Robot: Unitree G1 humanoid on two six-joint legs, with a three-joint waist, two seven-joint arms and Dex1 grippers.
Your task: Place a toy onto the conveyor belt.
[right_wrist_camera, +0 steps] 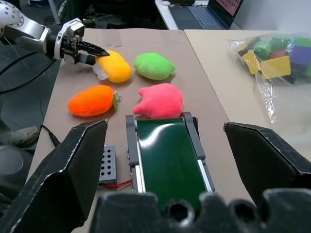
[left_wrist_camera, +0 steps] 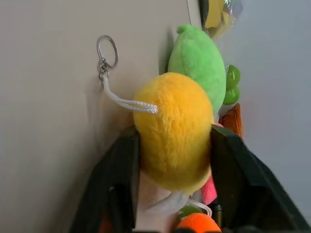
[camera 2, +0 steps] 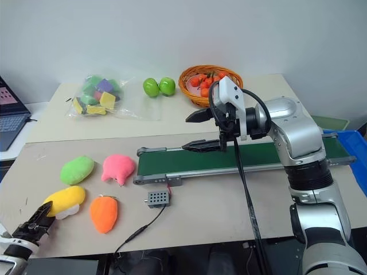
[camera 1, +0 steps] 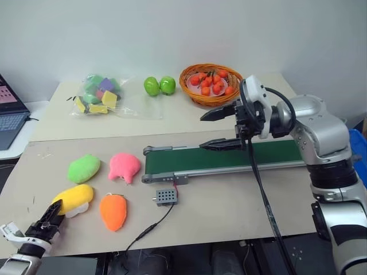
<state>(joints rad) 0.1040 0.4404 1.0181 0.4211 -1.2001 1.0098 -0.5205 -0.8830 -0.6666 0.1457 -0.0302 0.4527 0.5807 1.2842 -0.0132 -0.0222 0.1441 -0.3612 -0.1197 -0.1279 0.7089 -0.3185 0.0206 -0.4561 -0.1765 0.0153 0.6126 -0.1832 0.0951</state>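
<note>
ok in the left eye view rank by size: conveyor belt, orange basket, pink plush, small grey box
1. conveyor belt
2. orange basket, though it sits farther back
3. pink plush
4. small grey box

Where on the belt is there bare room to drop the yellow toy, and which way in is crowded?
The conveyor belt is bare at the roller end nearest the pink plush; the open right hand hangs above the stretch just past it. The yellow toy sits between the left hand's fingers, crowded by the green plush and orange carrot plush.
</note>
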